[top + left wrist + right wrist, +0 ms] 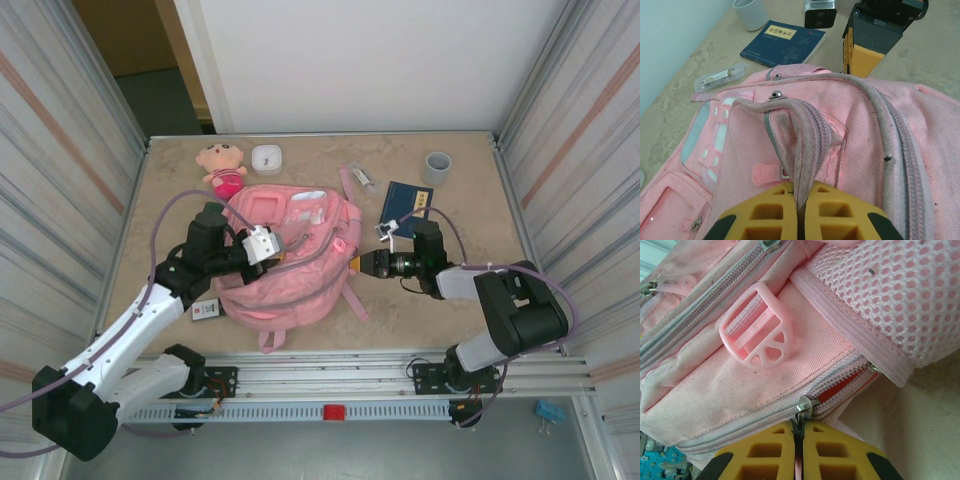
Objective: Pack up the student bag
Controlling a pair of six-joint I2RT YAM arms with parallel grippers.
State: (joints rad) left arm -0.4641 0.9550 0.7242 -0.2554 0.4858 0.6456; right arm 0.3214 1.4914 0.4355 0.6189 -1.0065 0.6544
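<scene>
The student bag is a large pink backpack lying flat in the middle of the table. My left gripper sits over its left part, shut on the bag's grey-pink pocket zipper edge, which runs up from between the yellow fingers. My right gripper is at the bag's right edge, shut on the metal zipper pull of a side zipper. That zipper is parted a little past the slider, showing red inside. A pink plastic buckle lies just above the zipper.
A blue book and a grey cup stand to the back right. A clear packet lies behind the bag. A pink plush doll and a small white case are at the back left. A white card lies by the bag's left edge.
</scene>
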